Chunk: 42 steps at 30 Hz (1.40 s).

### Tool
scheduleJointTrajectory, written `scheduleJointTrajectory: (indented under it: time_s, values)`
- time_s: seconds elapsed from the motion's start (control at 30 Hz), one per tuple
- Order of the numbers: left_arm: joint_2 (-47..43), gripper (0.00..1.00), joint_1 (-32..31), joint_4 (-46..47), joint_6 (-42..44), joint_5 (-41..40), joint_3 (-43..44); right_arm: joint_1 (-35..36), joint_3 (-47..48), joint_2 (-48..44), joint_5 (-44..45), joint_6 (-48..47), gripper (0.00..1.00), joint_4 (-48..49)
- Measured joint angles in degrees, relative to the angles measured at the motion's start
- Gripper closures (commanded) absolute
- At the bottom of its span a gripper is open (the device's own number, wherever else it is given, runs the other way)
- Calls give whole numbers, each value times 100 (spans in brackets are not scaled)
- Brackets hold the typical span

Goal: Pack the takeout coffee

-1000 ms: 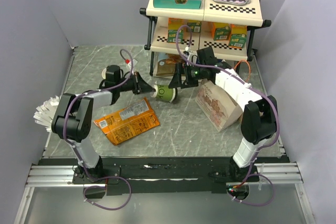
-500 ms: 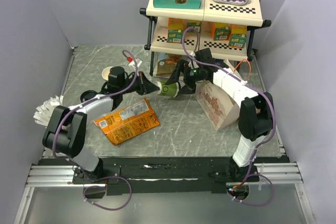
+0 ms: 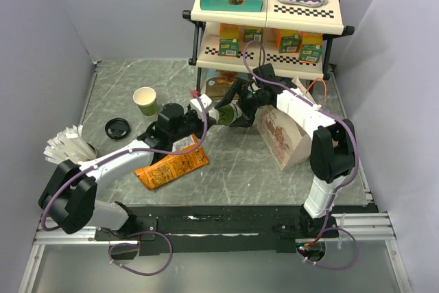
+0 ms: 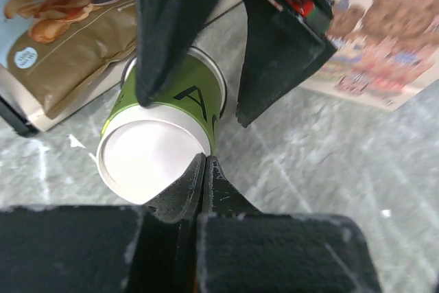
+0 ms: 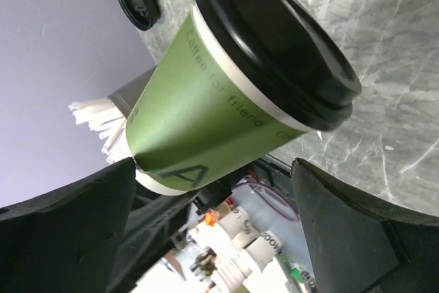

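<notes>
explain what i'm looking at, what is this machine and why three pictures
Two robot arms are bolted to the near edge of a table. The wide picture looks down from above and behind them; the other two come from a camera on each wrist. On the table: a paper bag, an orange snack packet, a lidless green cup, a loose black lid, and a shelf of boxes at the back. The takeout coffee, a green cup with a black lid, hangs sideways between the open jaws of the right arm. The jaws of the left arm are shut, tips at the cup's base. They seem to pinch its rim.
</notes>
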Motion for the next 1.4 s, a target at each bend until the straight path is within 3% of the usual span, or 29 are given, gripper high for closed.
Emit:
scheduleJointTrajectory:
  time_s: [0.47, 0.77, 0.87, 0.9, 0.97, 1.03, 1.17, 1.4]
  values:
    - [-282, 99, -1091, 278, 1692, -1187, -446, 326, 48, 293, -118, 586, 1, 162]
    - [-282, 96, -1307, 393, 2225, -1394, -448, 358, 55, 304, -356, 450, 36, 573]
    - [-317, 75, -1305, 341, 2205, -1408, -446, 361, 42, 304, -485, 227, 51, 758]
    - [-363, 61, -1303, 264, 2175, -1392, -446, 361, 35, 306, -492, 168, 53, 822]
    - [-481, 44, -1318, 76, 2105, -1307, -446, 354, 31, 306, -551, 70, 53, 1032]
    - [-621, 37, -1342, -179, 1978, -1196, -446, 352, 28, 306, -625, -31, 51, 1305]
    - [-1099, 14, -1351, -975, 1659, -968, -426, 350, 28, 306, -739, -254, 51, 1685]
    - [-2310, 0, -632, -2741, 623, -684, 37, 350, -162, 275, -730, -1080, 51, 2210]
